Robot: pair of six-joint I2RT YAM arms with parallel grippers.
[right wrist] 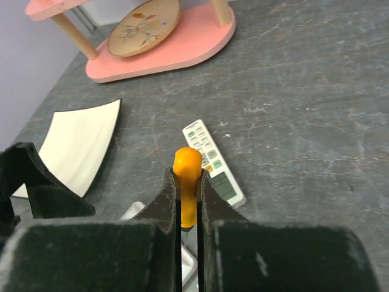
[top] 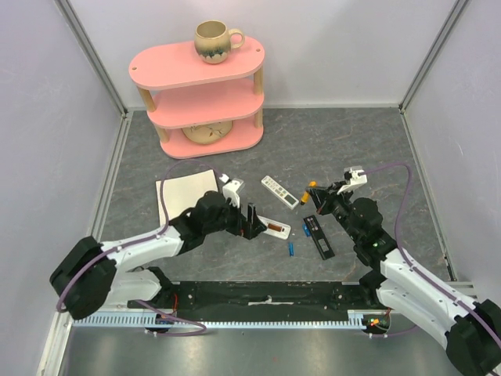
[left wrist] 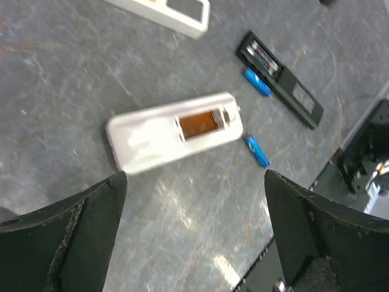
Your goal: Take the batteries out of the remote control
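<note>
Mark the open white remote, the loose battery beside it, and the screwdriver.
white remote [left wrist: 146,143], left wrist view, bare back of shell.
battery [left wrist: 256,151], left wrist view, middle of blue cell.
screwdriver [right wrist: 187,173], right wrist view, upper orange handle.

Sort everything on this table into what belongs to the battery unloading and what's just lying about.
Job: white remote with open back; black remote with open back; two blue batteries lying loose; orange-handled screwdriver gripped in the right tool; possibly the buttons-up white remote.

Lying about: pink shelf, mug on top, plate on its bottom tier, white sheet.
</note>
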